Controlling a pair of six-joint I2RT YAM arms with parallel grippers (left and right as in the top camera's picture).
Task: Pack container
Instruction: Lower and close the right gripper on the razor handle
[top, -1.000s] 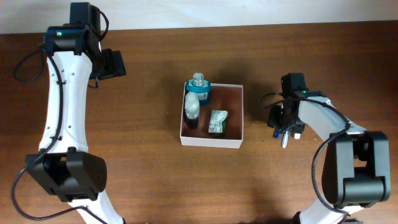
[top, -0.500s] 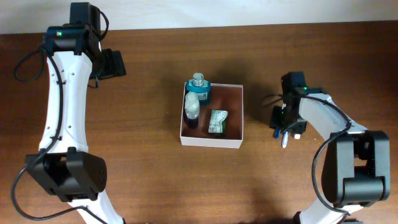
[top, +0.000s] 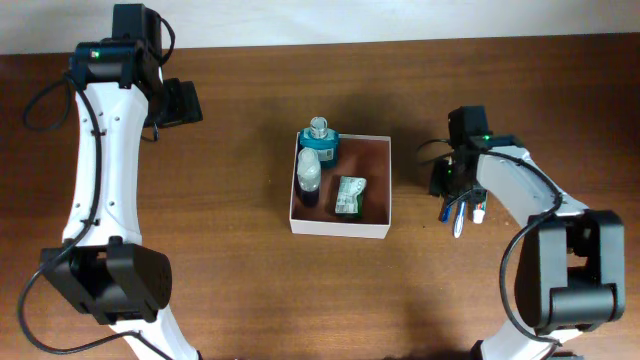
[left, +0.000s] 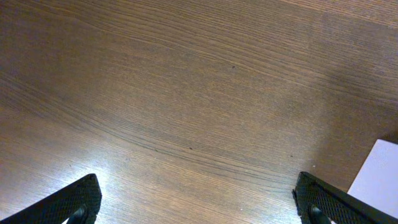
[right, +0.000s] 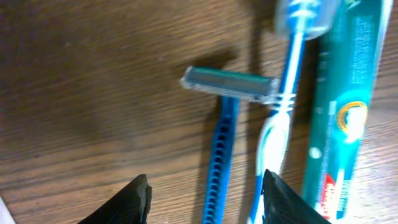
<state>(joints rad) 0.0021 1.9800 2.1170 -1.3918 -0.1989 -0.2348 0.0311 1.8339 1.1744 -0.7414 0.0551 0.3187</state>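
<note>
The container (top: 375, 190) is a square white-walled box with a reddish-brown inside at the table's middle. It holds a teal-capped bottle (top: 320, 142), a dark bottle with a white cap (top: 308, 178) and a green packet (top: 349, 195). My right gripper (top: 447, 182) is open low over the table right of the container. In the right wrist view its fingers (right: 205, 202) straddle a blue razor (right: 222, 134), with a blue-and-white toothbrush (right: 280, 118) and a green toothpaste tube (right: 339, 112) beside it. My left gripper (left: 199, 202) is open and empty at the far left; the container's corner (left: 378, 177) shows.
The razor, toothbrush and tube lie together on the wood right of the container, near my right arm (top: 510, 185). My left arm (top: 100, 150) runs down the table's left side. Bare wood lies between the left arm and the container.
My right gripper has moved a little toward the far side, uncovering more of the razor, toothbrush and tube. The left arm has not moved.
</note>
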